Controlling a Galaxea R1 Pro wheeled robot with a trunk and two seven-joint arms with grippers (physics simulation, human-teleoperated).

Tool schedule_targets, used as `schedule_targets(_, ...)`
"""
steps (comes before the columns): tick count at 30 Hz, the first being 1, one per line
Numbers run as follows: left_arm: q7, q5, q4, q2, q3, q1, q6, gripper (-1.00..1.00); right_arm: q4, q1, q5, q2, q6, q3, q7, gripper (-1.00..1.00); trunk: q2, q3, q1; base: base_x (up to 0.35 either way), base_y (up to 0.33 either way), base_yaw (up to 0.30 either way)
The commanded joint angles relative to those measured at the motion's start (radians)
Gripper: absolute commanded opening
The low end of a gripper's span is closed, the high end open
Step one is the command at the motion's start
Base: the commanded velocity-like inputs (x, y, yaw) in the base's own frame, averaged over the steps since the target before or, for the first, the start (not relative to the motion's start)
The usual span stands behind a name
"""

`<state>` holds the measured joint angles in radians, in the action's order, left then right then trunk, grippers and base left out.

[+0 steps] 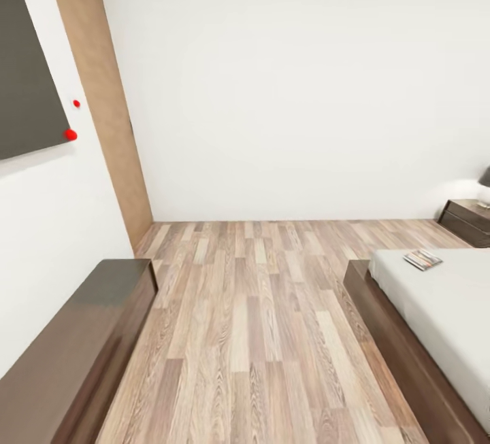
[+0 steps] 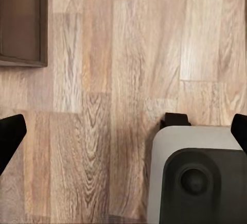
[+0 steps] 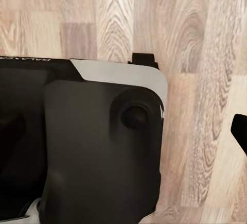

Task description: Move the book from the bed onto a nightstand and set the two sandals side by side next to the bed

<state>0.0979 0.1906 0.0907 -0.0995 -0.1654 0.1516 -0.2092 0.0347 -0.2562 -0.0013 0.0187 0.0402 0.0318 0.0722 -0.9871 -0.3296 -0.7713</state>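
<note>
From my head I see the book [image 1: 422,259] lying at the mattress corner of the bed [image 1: 442,308], near a nightstand [image 1: 468,221]. It looks thin, light and bendy; I'd pinch its edge. My left wrist shows my left fingers [image 2: 10,136] spread, empty over floor. My right wrist shows one fingertip [image 3: 240,130]; spread or pressed, I cannot tell.

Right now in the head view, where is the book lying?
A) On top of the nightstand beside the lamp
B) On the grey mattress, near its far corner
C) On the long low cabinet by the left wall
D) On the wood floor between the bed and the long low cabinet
B: the book lies flat on the light-grey mattress of the bed, near its far corner, with the nightstand beyond it against the back wall.
</note>
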Motion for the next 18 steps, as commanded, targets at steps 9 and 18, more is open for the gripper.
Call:
schedule_targets(9, 0.003, 0.009, 0.0, 0.0, -0.009, 0.0, -0.003, 1.0, 0.002, -0.001, 0.0, -0.001, 0.001, 0.003, 0.003, 1.0, -0.001, -0.001, -0.001, 0.321, 0.101, -0.271)
schedule_targets(18, 0.003, 0.009, 0.0, 0.0, -0.009, 0.0, -0.003, 1.0, 0.002, -0.001, 0.0, -0.001, 0.0, 0.004, 0.003, 1.0, -0.001, -0.001, -0.001, 0.328, 0.057, -0.252)
